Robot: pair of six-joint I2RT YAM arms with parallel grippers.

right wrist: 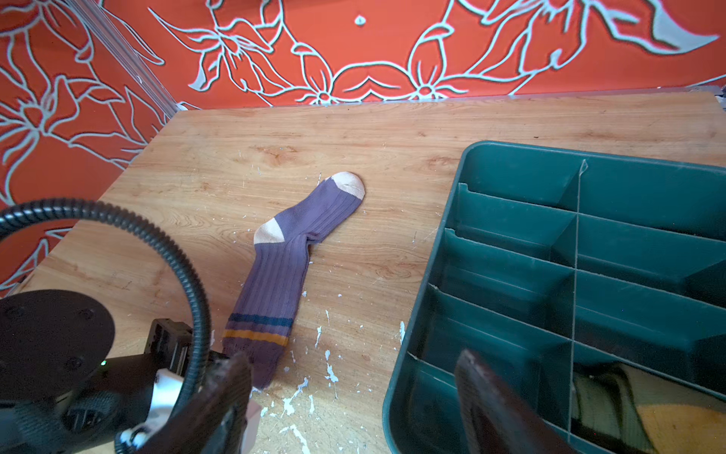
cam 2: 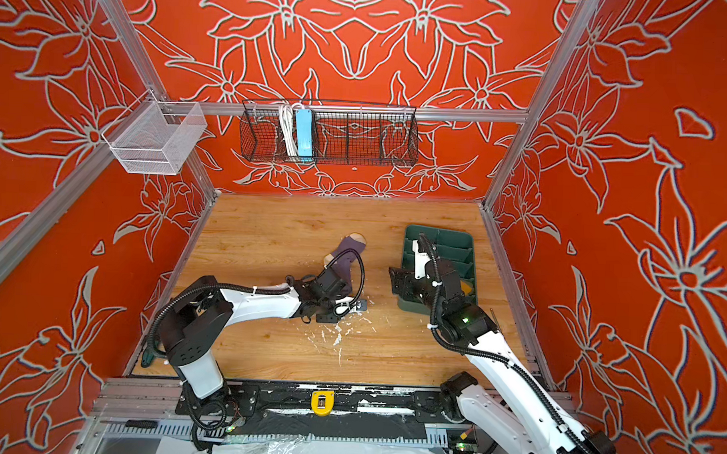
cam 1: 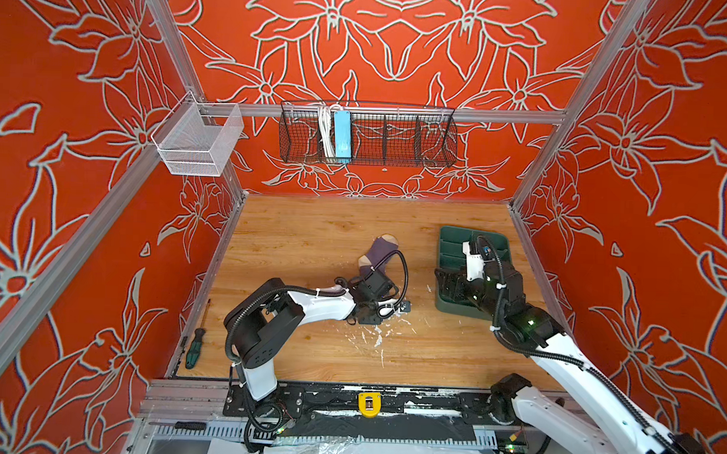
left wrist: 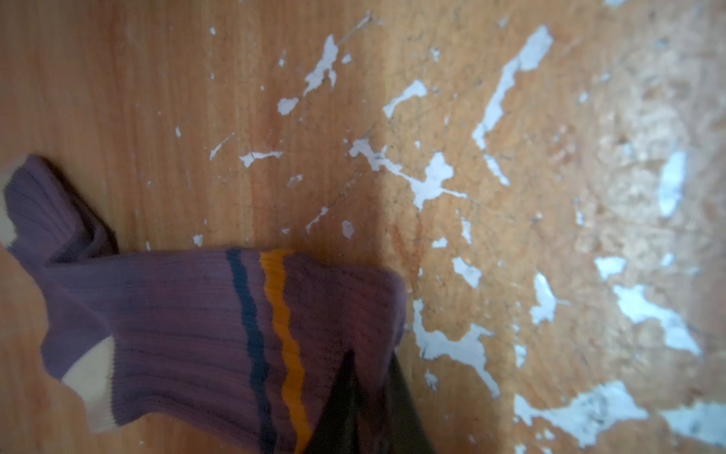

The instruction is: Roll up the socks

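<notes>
Nearest the lens in both top views, a black mounting rail (cam 1: 430, 399) with a yellow tape measure runs along the front edge of the wooden table (cam 1: 311, 234), its surface chipped white near the middle. At far left, a green-handled screwdriver (cam 1: 194, 347) lies against the frame.

The left gripper (left wrist: 371, 355), reaching in low toward the centre, is pinched tight on the cuff of the purple sock (right wrist: 290, 255), just past its orange and dark-blue stripes. The sock lies stretched out flat at the table's centre, beige heel and toe showing, with no turn of a roll in it yet.

To the right, the right gripper (right wrist: 353, 355) hovers with its jaws spread wide and empty at the near corner of the green divided tray (cam 1: 453, 239). In a near compartment of that tray sits the olive-green sock (right wrist: 628, 412), a mustard patch showing; whether it is properly rolled cannot be told.

By appearances, one sock is put away and the purple one is only at the cuff-grip stage, with rolling and stowing to come. No brand, label or writing is legible anywhere.
</notes>
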